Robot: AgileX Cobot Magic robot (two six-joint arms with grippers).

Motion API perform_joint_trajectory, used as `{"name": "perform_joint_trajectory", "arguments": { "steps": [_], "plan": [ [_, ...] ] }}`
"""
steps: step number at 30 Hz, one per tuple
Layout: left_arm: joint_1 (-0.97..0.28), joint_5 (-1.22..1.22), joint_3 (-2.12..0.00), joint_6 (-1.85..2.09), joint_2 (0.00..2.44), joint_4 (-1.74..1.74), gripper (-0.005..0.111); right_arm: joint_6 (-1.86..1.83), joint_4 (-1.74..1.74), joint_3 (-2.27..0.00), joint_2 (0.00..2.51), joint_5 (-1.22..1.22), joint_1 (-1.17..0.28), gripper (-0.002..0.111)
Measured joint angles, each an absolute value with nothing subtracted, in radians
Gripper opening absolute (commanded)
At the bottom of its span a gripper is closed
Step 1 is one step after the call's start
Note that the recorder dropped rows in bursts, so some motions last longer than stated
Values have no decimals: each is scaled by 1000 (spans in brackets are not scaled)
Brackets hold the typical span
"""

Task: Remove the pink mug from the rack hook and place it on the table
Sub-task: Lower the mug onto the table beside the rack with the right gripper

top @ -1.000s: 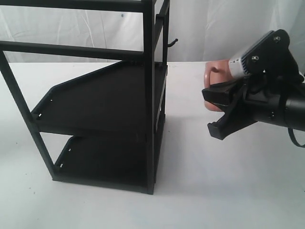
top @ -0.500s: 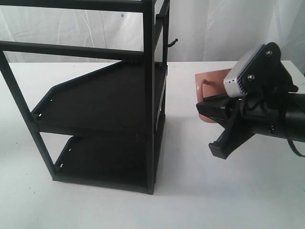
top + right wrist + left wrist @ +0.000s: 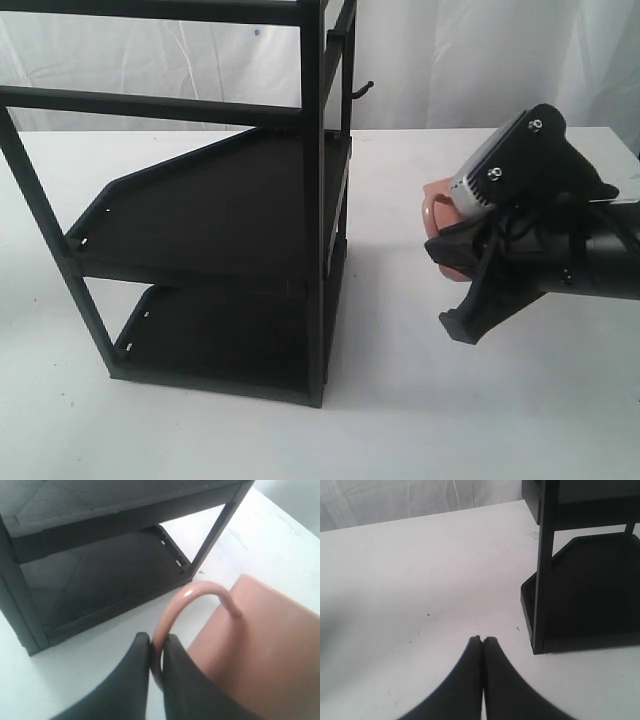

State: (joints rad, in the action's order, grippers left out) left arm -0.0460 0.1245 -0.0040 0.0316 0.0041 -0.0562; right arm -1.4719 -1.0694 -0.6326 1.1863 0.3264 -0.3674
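The pink mug (image 3: 265, 645) hangs from my right gripper (image 3: 156, 640), whose fingers are shut on its loop handle (image 3: 195, 597). In the exterior view only a sliver of the mug (image 3: 437, 213) shows behind the right gripper (image 3: 452, 280), to the right of the black rack and above the white table (image 3: 400, 400). The rack hook (image 3: 362, 90) juts bare from the rack's upright post, well left of and above the mug. My left gripper (image 3: 481, 640) is shut with nothing in it, well above the table (image 3: 410, 580) beside the rack.
The tall black shelf rack (image 3: 220, 210) stands on the left half of the table, its lower shelves (image 3: 95, 575) close to the mug in the right wrist view. One rack corner post (image 3: 542, 570) stands near my left gripper. A white curtain hangs behind.
My right gripper has come down and tilted with the mug, which now sits lower and is more hidden behind the wrist. The rack and hook have not moved.
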Motion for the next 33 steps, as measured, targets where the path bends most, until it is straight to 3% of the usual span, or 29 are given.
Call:
{"name": "perform_joint_trajectory", "arguments": {
  "steps": [10, 18, 26, 33],
  "plan": [
    [-46, 124, -4, 32, 4, -56, 0, -742, -404, -630, 1186, 124, -478, 0],
    [-46, 124, -4, 32, 4, -56, 0, -173, 55, -489, 1186, -185, -488, 0],
    [-46, 124, -4, 32, 4, -56, 0, 19, 268, -366, 1201, -525, -488, 0],
    [-46, 124, -4, 32, 4, -56, 0, 26, 277, -348, 1290, -603, -488, 0]
  ]
}}
